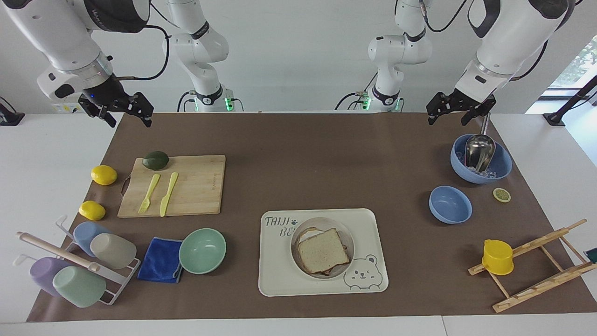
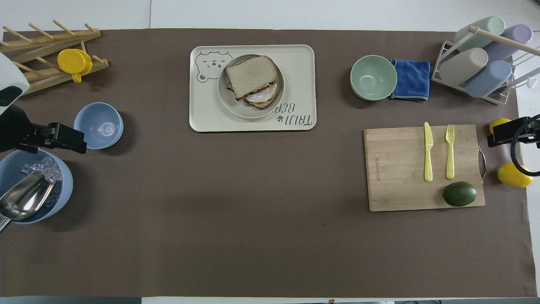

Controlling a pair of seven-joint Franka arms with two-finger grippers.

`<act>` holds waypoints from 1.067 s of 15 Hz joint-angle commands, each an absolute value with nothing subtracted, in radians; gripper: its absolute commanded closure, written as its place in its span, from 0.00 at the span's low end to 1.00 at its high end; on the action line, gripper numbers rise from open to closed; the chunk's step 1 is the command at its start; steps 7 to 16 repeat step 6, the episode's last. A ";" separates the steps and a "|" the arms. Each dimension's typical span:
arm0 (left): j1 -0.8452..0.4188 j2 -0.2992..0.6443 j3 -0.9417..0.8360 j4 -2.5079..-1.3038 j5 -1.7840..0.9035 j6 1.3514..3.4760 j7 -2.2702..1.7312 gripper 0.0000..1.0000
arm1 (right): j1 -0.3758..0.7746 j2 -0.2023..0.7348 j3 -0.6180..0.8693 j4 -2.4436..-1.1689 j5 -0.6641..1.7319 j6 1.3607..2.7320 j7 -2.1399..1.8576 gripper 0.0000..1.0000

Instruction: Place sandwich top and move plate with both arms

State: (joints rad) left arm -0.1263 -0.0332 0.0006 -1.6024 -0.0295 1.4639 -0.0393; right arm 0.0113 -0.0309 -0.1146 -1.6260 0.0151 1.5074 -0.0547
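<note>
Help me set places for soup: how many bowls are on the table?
3. A mint-green bowl beside the blue cloth; a small blue bowl and a larger blue bowl with scoop and ice, both toward the left arm's end. None seems hidden.

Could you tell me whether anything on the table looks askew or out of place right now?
The sandwich top sits skewed on the plate, leaving egg white showing at one edge. A lemon slice lies loose on the mat beside the ice bowl.
</note>
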 commanded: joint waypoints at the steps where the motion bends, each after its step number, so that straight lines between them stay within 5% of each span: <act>1: -0.123 -0.032 -0.002 -1.575 -0.011 1.430 -0.040 0.00 | 0.011 -0.058 -0.110 -1.657 0.020 1.508 -0.037 0.00; 16: -0.115 -0.037 -0.002 -1.585 -0.017 1.453 -0.046 0.00 | 0.012 -0.058 -0.110 -1.658 0.020 1.508 -0.037 0.00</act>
